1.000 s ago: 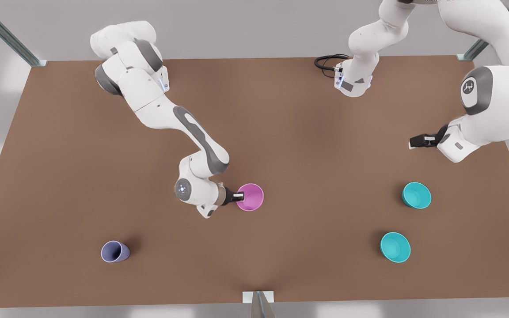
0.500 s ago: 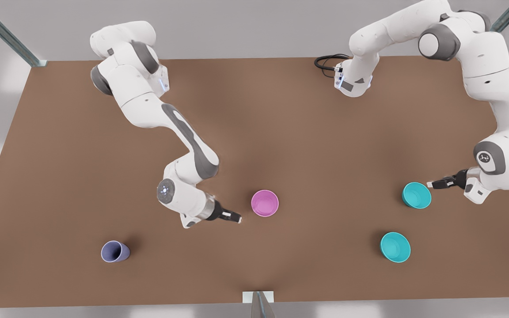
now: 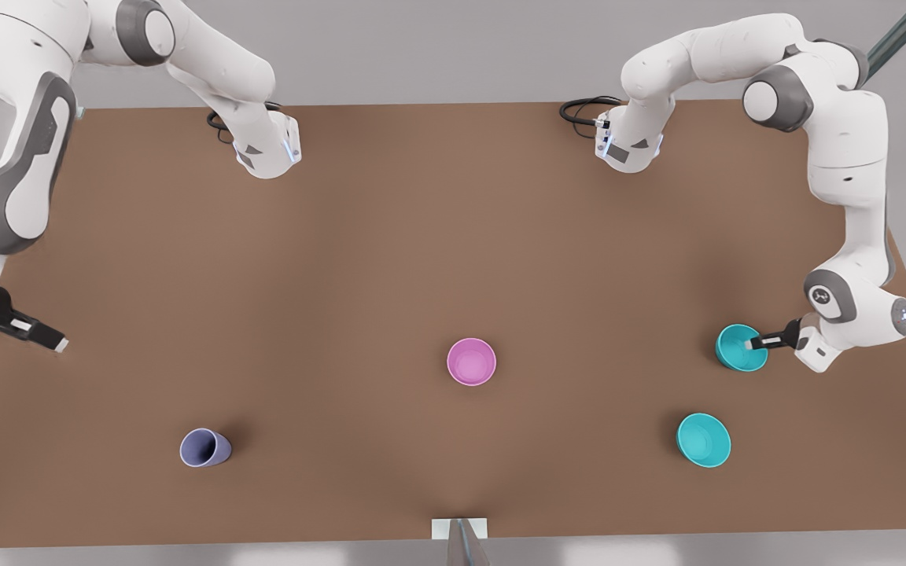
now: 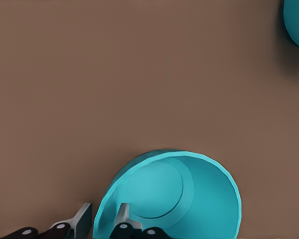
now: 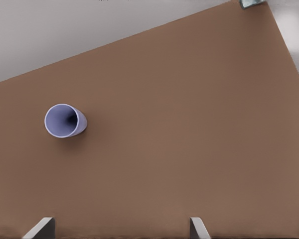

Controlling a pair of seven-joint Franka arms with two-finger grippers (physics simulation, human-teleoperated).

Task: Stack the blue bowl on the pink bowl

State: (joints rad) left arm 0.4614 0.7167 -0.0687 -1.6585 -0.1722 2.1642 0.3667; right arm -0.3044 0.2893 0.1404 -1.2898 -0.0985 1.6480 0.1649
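Left gripper (image 3: 752, 343) straddling blue bowl (image 3: 738, 348) wall, 1 finger (image 4: 120, 219) inside, ready to pinch; right gripper (image 3: 60, 344) spread wide, parked clear of pink bowl (image 3: 471, 362).

A plain brown table (image 3: 390, 259) carries four small vessels. The pink bowl (image 3: 471, 362) is set near the middle. Two teal bowls are placed toward the front view's right: the blue bowl (image 3: 740, 348) and a second teal bowl (image 3: 703, 440) nearer the front edge. A lavender-grey cup (image 3: 204, 448) is seen upright, well apart, at the front view's left.
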